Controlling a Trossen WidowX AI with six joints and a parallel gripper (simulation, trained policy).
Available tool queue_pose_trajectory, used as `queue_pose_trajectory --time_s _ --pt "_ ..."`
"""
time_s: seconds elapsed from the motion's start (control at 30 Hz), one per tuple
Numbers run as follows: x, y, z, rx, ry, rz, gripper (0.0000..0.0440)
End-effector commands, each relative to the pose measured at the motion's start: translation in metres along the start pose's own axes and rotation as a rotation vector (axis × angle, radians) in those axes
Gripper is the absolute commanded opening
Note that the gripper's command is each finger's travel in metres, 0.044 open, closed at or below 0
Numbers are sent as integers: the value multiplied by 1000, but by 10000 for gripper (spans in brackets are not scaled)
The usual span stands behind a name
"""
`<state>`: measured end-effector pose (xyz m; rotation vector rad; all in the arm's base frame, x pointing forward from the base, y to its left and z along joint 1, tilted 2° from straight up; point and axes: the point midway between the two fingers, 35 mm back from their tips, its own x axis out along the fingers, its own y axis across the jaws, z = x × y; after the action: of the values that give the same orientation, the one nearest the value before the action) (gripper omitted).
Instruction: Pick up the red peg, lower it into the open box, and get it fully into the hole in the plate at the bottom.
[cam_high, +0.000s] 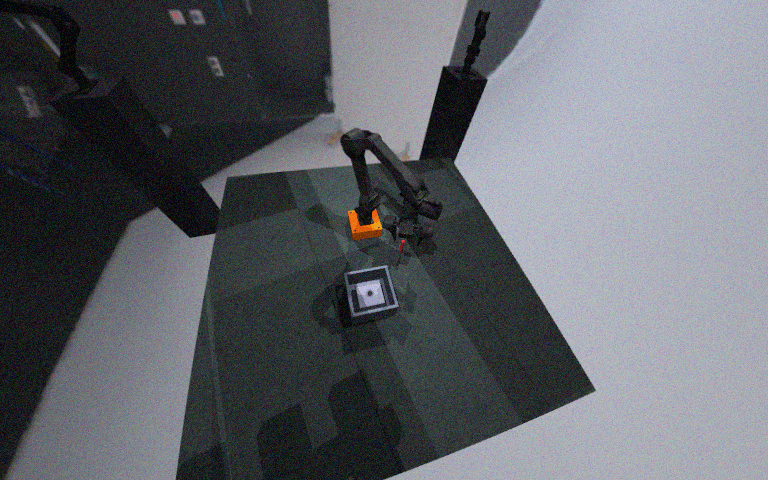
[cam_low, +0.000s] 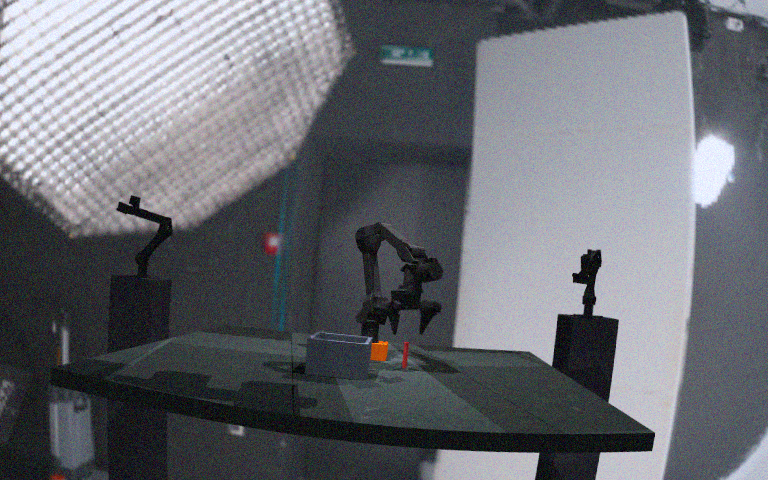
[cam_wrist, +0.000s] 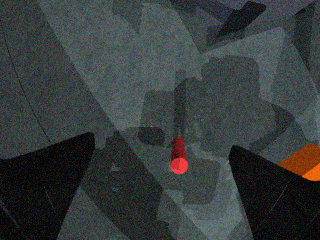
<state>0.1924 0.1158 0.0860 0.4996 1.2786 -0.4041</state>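
Above the upright red peg (cam_high: 402, 246) (cam_low: 405, 355) (cam_wrist: 179, 159), the claw (cam_high: 408, 233) (cam_low: 408, 331) (cam_wrist: 164, 147) points downward, its fingers spread wide.

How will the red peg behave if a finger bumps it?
The red peg would probably topple easily, standing upright, tall and thin. Its round end suggests it could then roll. It looks straight and likely stiff, so I'd expect little bending.

Exterior view: you have a dark grey wall (cam_low: 390, 113) behind, a green sign (cam_low: 406, 55) high on it. Bright gridded light panel (cam_low: 158, 101), upper left; tall pale panel (cam_low: 577, 169), right. Dark table (cam_high: 453, 362) (cam_low: 396, 433) carries patchy shadows. Pale floor (cam_high: 651, 283) at right from above.
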Motion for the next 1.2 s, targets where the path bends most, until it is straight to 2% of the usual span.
queue_pose_trajectory --time_s 0.0,0.47,0.53,0.63,1.07,1.1,1.17 --pt "11 -7 -4 46 20 -45 440" --pt "61 -16 -20 221 44 -69 440" --pt "67 -17 -23 239 47 -69 426" --pt "72 -20 -26 266 60 -78 360" --pt "74 -18 -27 313 147 -100 21" --pt "74 -18 -27 316 153 -102 0" --pt "69 -14 -20 303 128 -86 0"
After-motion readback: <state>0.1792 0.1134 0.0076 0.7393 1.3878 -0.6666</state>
